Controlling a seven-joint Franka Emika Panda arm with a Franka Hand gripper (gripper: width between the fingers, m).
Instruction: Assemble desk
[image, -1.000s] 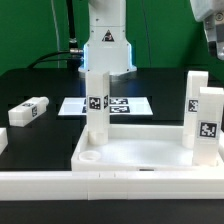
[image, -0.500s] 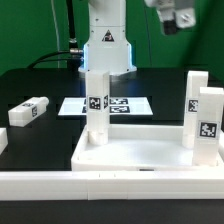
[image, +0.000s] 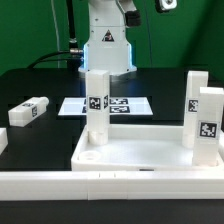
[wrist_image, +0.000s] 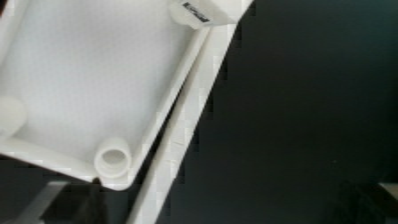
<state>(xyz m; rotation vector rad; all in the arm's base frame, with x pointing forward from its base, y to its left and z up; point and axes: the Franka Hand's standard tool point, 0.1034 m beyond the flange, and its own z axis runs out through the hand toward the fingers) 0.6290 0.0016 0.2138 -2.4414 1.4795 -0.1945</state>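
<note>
The white desk slab (image: 140, 150) lies at the front with its raised rim and a round corner socket (image: 90, 157). One square post leg (image: 96, 105) stands upright at its far corner on the exterior view's left. Two more tagged legs (image: 197, 105) (image: 209, 125) stand on the right. A fourth leg (image: 28, 111) lies loose on the black table. My gripper (image: 160, 4) is high above, mostly cut off by the frame's top. In the wrist view the slab's rim (wrist_image: 169, 110), a socket (wrist_image: 116, 158) and a leg's top (wrist_image: 199, 10) show far below. The gripper (wrist_image: 222, 208) holds nothing and its dark fingers stand wide apart.
The marker board (image: 105, 104) lies behind the slab, in front of the robot base (image: 105, 45). A long low white rail (image: 100, 186) runs along the front, with another piece (image: 3, 140) at the exterior view's left. The table is black.
My gripper has moved from the exterior view's upper right toward the left and higher, nearly out of the frame. The desk parts have not moved.
</note>
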